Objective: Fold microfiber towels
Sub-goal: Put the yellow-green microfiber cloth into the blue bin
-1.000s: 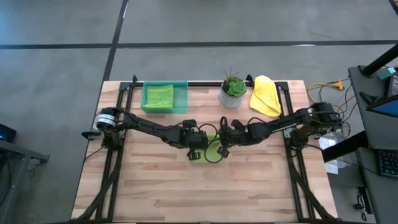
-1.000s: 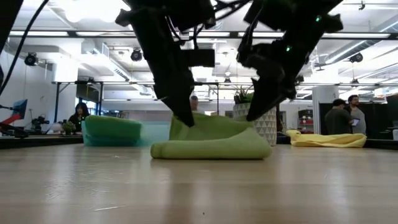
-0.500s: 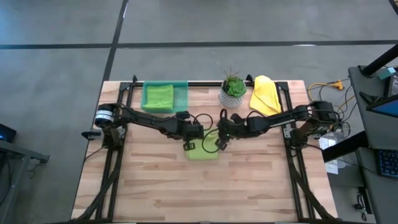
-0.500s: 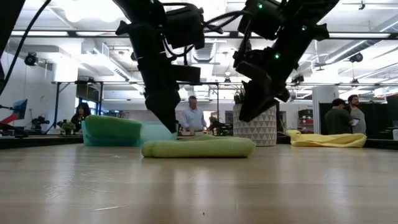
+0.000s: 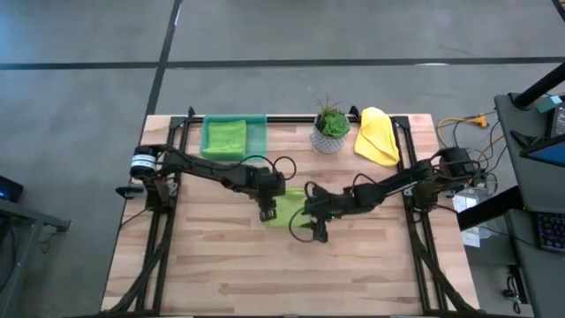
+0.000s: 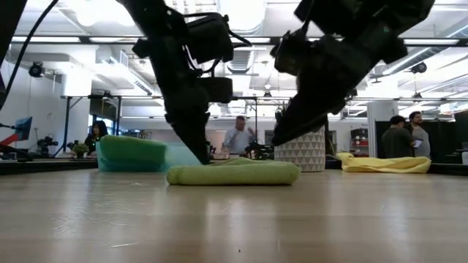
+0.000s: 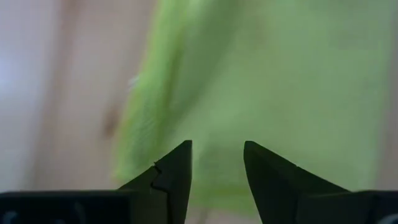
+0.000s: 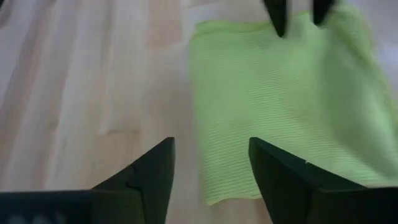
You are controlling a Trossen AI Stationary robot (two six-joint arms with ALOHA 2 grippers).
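The table (image 5: pixel 221 274) is pale butcher-block wood, strips running crosswise, and I'll place everything from the potted plant (image 5: pixel 332 124) at its far edge. Just beside the plant on one side lies a yellow towel (image 5: pixel 377 137), a soft heap, not yet folded. Well off on the plant's other side sits a see-through green tray (image 5: pixel 258 138) with a folded green towel (image 5: pixel 224 136) in it; in the low view that one shows as a rounded, plump bundle.

Nearer the table's middle, in front of the plant, lies the lime towel (image 6: pixel 234 172), a flat folded pad with rolled, soft edges and a fine ribbed weave that shows plainly in the right wrist view.

The left gripper (image 5: pixel 267 210) hangs at the pad's edge farther from the yellow towel, fingers parted, holding nothing. The right gripper (image 5: pixel 315 231) is off the pad's opposite, near corner, fingers spread wide and empty, the cloth lying free ahead of them.

My guess is that a fold on this towel has just been laid and let go. Next it needs either one more fold, each gripper pinching a corner cleanly, or a lift to the tray. The nap looks limp, so a shallow pinch might take only the top layer.
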